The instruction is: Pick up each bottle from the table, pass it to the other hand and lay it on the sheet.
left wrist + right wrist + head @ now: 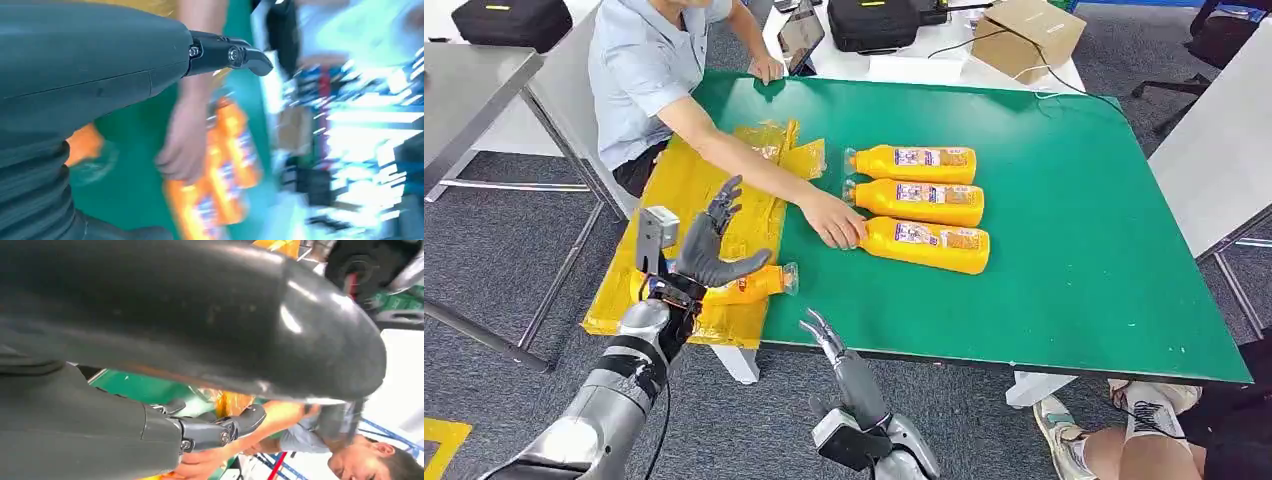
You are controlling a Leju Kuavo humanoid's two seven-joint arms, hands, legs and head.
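green table (pixel 1084 250): three bottles (pixel 921 205) lengthwise, caps toward yellow sheet (pixel 686 185); left hand (pixel 711 247), right hand (pixel 832 345) spread, empty.

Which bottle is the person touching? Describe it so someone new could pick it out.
On the green table, right of the yellow sheet, three orange bottles lie side by side in a row. It is the bottle nearest the robot's edge of the table. Unlike the other two, its cap end is covered by the person's hand.

Probably office: carpet (pixel 484 250), desks (pixel 469 75)
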